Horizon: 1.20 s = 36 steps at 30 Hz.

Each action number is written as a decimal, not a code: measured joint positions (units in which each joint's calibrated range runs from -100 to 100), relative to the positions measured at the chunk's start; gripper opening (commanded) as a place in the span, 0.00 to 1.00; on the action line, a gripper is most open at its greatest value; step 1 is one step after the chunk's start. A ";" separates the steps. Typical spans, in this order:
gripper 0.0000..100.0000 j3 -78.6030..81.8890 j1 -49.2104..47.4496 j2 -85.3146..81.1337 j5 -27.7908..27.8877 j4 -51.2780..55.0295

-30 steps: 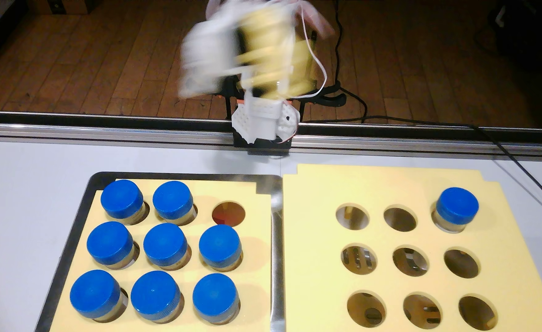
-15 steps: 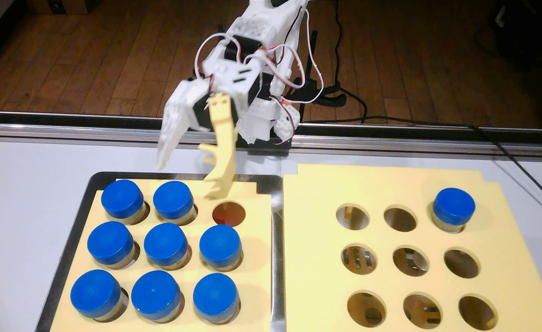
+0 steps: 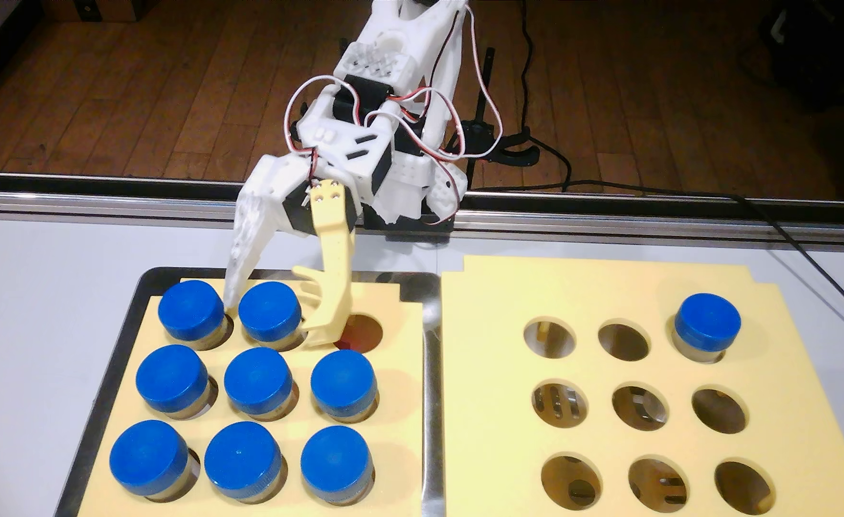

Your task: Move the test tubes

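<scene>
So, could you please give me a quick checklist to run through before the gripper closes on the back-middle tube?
1. Gripper open around the back-middle test tube: ok.
2. White finger clear of the back-left tube: cannot tell; it looks very close.
3. Target tube upright in the left rack: ok.
4. Free holes in the right rack: ok; only one tube stands there.
5. Grip depth on the cap: cannot tell.

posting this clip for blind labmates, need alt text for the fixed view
A white robot arm's open gripper straddles the back-middle blue-capped test tube in the left yellow foam rack, which holds eight tubes with its back-right hole empty. The right foam rack holds one tube at back right; its other eight holes are empty.
</scene>
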 measured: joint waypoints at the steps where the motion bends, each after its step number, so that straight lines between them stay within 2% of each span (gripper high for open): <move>1: 0.17 -0.75 -0.26 0.85 0.00 0.00; 7: 0.09 -1.87 -2.28 2.80 -0.26 0.00; 15: 0.09 -11.90 -2.28 2.97 0.05 1.73; 17: 0.09 -18.74 -1.49 2.97 -0.20 8.67; 18: 0.09 -26.23 -0.79 2.97 0.05 16.76; 22: 0.09 -37.75 0.26 3.05 0.31 29.48; 27: 0.10 -50.96 0.26 0.51 0.00 32.85; 30: 0.10 -53.58 -3.07 -2.80 0.00 32.95; 33: 0.10 -52.46 -12.30 -3.14 -1.74 32.95; 36: 0.10 -49.27 -17.30 -3.31 -3.17 32.95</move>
